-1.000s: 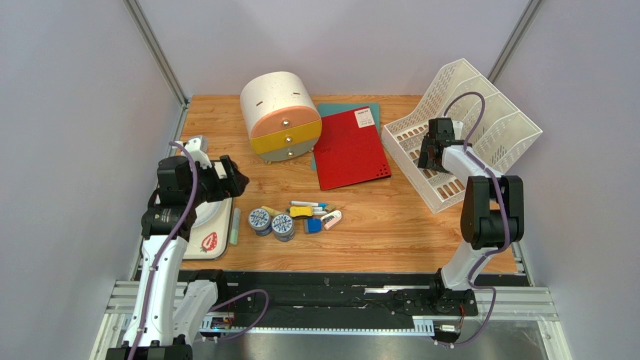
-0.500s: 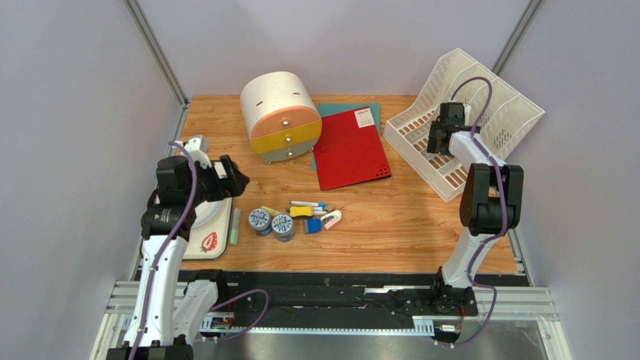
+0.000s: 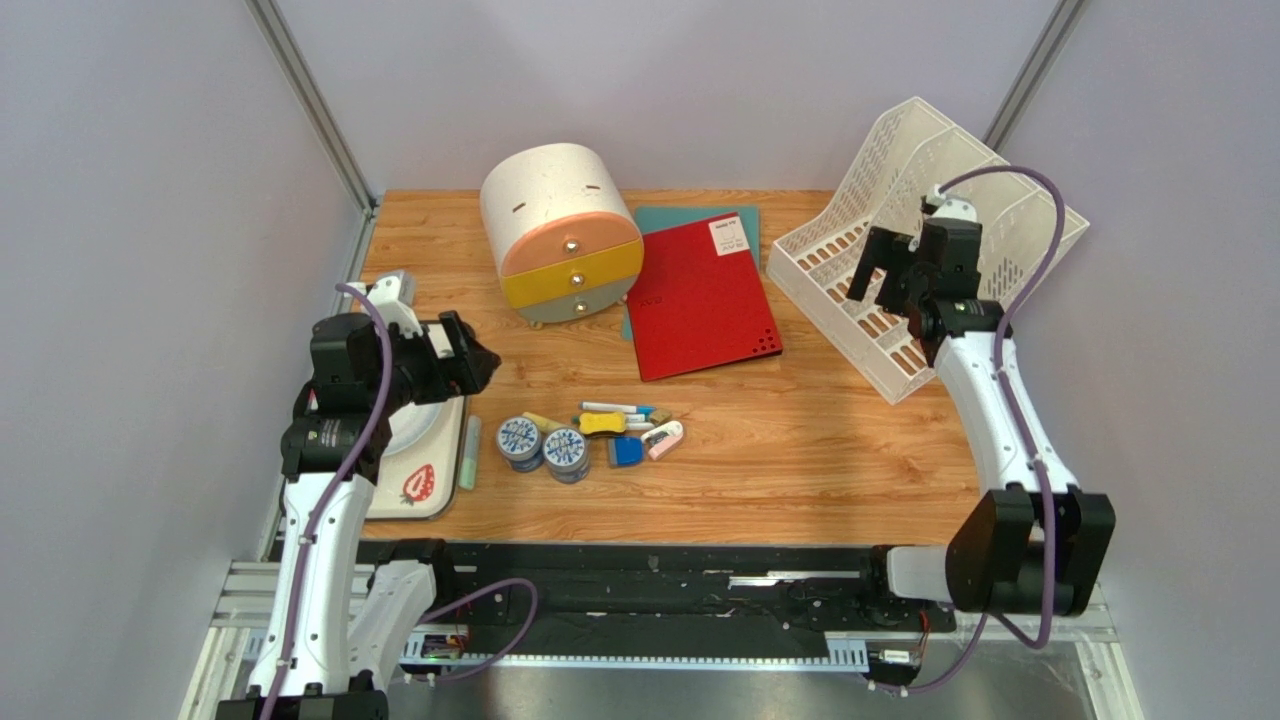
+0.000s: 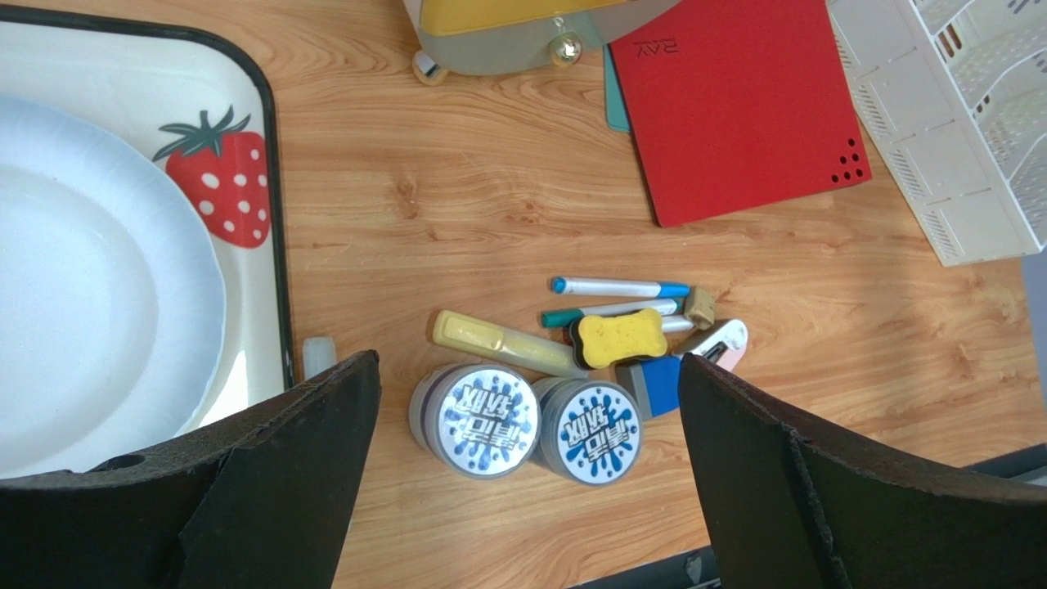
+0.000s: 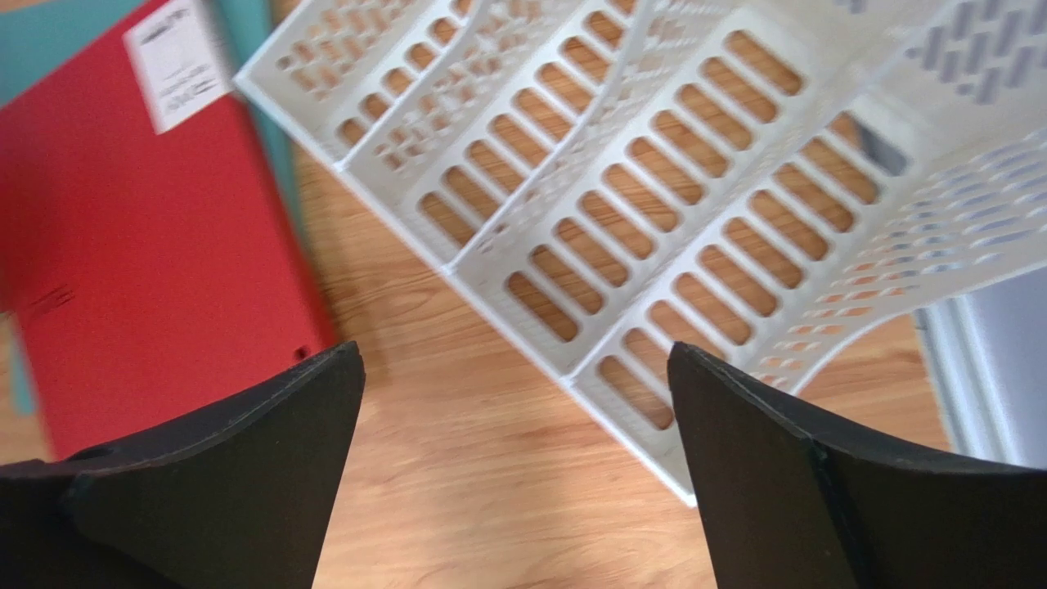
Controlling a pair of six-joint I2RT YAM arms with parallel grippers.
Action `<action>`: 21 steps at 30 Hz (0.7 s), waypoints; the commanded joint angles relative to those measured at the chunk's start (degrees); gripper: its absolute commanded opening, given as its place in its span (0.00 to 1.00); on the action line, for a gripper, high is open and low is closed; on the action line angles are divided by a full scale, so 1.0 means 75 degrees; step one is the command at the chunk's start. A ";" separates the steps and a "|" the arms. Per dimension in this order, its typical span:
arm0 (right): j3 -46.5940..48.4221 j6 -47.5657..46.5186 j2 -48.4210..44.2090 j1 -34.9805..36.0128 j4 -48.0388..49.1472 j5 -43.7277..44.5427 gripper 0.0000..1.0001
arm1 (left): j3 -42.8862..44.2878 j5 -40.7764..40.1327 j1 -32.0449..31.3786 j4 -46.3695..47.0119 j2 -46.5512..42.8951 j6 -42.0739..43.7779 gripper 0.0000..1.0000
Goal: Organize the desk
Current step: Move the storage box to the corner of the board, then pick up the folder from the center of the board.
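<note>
Now I've bare desk (image 3: 812, 465) along the front edge; left gripper (image 3: 481, 360) and right gripper (image 3: 884, 288) hang farther back, wide, empty.

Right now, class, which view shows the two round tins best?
Left wrist: the two tins sit close, printed lids clear. Top external shows them small. Right wrist misses them, facing the white rack and red folder.

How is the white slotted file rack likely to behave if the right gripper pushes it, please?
The file rack looks like thin, slotted plastic, so it is probably light and apt to slide on the smooth desk. It seems to reach past the desk's right edge, so a push may tip it.
</note>
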 commanded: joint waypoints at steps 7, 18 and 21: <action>-0.2021 0.1878 -0.0689 0.0117 0.1436 -0.3933 0.99 | -0.0050 0.0385 0.0062 0.0350 -0.0102 -0.0053 0.99; -0.2539 0.2548 0.0670 0.0455 0.2786 -0.4110 0.93 | -0.0191 0.0678 0.0074 0.0573 -0.0161 -0.0135 0.99; -0.2480 0.2758 0.1209 0.0504 0.3229 -0.3981 0.91 | -0.0203 0.0643 0.0074 0.0584 -0.0196 -0.0135 0.99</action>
